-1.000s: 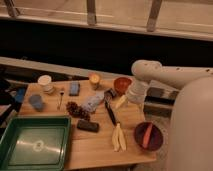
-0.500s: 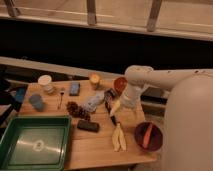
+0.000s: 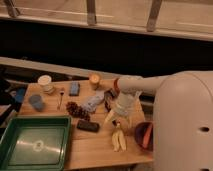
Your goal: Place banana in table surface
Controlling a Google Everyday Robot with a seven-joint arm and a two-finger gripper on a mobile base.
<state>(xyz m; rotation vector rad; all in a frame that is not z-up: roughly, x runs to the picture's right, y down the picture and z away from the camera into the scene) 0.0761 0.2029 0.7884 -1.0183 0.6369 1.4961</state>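
Note:
The banana, pale yellow with two slim strips joined at one end, lies flat on the table surface near the front edge, right of centre. My gripper hangs from the white arm that reaches in from the right. It points down just above the banana's far end. It is not touching the banana.
A green tray sits at the front left. A dark red bowl holding an orange stick is right of the banana. A dark block, brown cluster, blue-grey packet, yellow cup, white cup and blue cup lie behind.
The arm has swung left and down, bringing the gripper from above the table's right side to just over the banana's far end. The banana has not moved.

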